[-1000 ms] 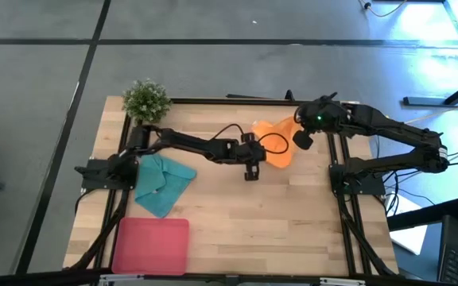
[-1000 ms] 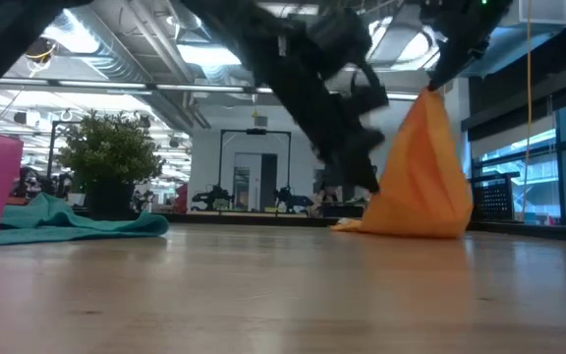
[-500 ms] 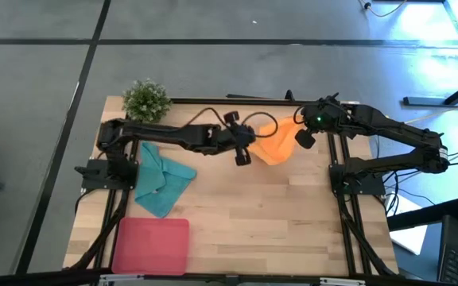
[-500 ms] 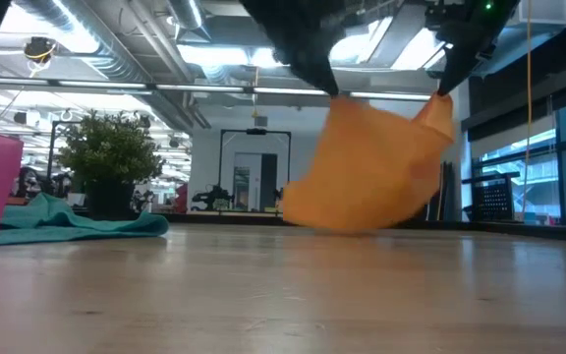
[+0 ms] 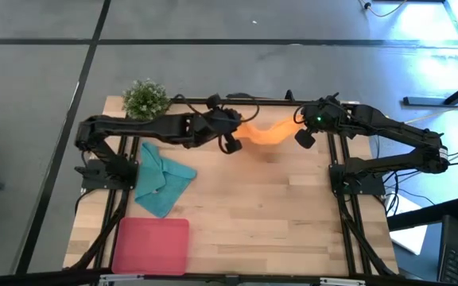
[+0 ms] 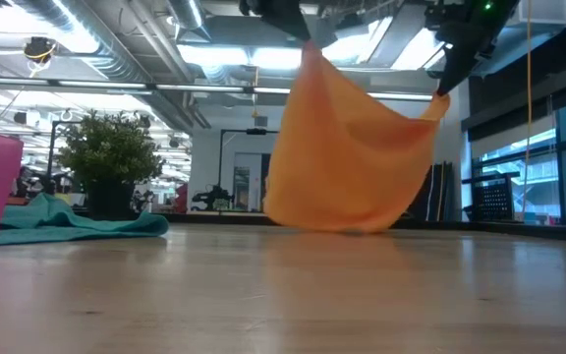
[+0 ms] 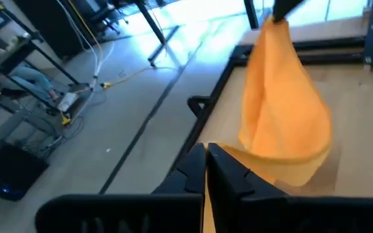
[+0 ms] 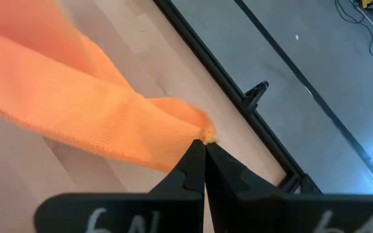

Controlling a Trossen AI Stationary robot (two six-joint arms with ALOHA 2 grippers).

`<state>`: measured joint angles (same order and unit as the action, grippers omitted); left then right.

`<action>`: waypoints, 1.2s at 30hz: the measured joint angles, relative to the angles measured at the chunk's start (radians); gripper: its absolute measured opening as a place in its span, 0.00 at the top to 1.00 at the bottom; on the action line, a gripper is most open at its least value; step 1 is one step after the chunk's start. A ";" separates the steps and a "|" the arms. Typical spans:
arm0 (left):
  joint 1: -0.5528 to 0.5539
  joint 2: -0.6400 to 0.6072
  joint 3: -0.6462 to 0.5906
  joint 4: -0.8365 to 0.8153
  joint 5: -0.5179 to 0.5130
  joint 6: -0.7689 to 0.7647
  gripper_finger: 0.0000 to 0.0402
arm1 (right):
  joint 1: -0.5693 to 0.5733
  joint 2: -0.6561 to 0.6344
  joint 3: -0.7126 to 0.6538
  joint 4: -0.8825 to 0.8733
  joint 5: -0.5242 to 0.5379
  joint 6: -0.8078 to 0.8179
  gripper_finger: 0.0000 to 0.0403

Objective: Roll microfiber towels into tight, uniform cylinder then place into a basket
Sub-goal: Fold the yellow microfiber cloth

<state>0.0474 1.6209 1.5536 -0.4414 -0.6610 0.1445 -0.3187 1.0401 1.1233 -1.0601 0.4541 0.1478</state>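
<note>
The orange microfiber towel (image 5: 265, 133) hangs as a sagging sheet between my two grippers over the far middle of the table. My left gripper (image 5: 239, 135) is shut on its left top corner and my right gripper (image 5: 296, 123) on its right top corner. In the low view its lower edge (image 6: 332, 226) hangs close to the table top; whether it touches, I cannot tell. The teal towel (image 5: 161, 183) lies crumpled flat on the left of the table. The pink basket (image 5: 151, 246) stands at the near left corner. My left gripper pinches a corner of the orange towel (image 7: 225, 152) between its two fingertips, coming from the table's left and slanting a little downward. The cloth hangs below and away from the fingers, slack. My right gripper pinches the opposite corner (image 8: 199, 134) at its fingertips, slanting down from the table's right. The towel droops from that point toward the other gripper.
A small green potted plant (image 5: 145, 99) stands at the far left corner. A black frame (image 5: 213, 101) runs along the table's far edge and sides. Bare wood (image 5: 269, 222) covers the middle and near right.
My left gripper has risen from the table top and gone toward the far edge and a little left, carrying one towel corner. The orange towel, which hung as a narrow cone from my right gripper with its base on the table, is now spread out between both grippers.
</note>
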 joint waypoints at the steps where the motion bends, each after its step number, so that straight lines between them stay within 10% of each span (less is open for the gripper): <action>1: 0.001 -0.009 0.000 -0.006 -0.014 0.007 1.00 | 0.000 0.000 0.000 0.006 0.000 -0.002 0.99; 16: 0.142 -0.035 0.000 -0.155 -0.122 -0.039 1.00 | -0.043 0.000 0.000 0.107 0.277 -0.002 0.99; 25: 0.226 -0.035 0.040 -0.119 -0.131 0.004 1.00 | -0.121 0.000 0.000 0.302 0.251 -0.154 0.99; 36: 0.174 -0.019 0.017 -0.356 0.035 -0.119 1.00 | -0.135 0.008 0.000 0.108 0.115 -0.037 0.99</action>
<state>0.2217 1.6016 1.5703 -0.7972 -0.6260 0.0256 -0.4542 1.0477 1.1229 -0.9522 0.5692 0.1111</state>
